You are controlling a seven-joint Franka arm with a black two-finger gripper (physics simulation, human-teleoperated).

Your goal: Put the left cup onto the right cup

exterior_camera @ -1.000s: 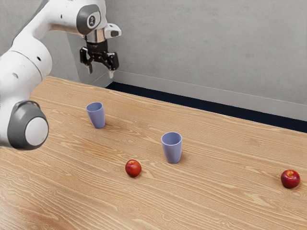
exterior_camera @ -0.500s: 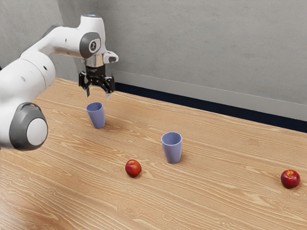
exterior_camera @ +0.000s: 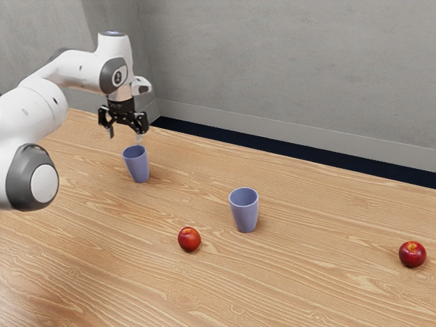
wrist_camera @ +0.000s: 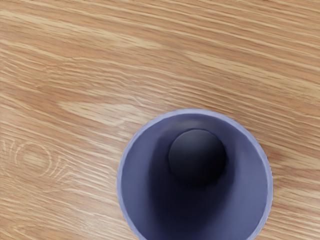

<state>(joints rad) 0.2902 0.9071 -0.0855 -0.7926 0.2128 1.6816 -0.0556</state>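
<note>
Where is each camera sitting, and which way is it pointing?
Exterior view: beside the table, facing across it at the left cup, right cup and two apples; the arm and open jaws hang above the left cup.
Wrist view: on the hand, looking straight down into the left cup.
Shared: left cup, table.

The gripper comes down and drifts toward the exterior view's left; a second ago it hangs high over the table, well above the left cup and a little toward the exterior view's right of it; half a second ago it is lower, near the rim; now its fingertips sit just above the cup's open mouth; the white arm sinks with it, its wrist housing lower against the wall; the big grey-capped joint at the near edge slides slightly toward the exterior view's left.
</note>
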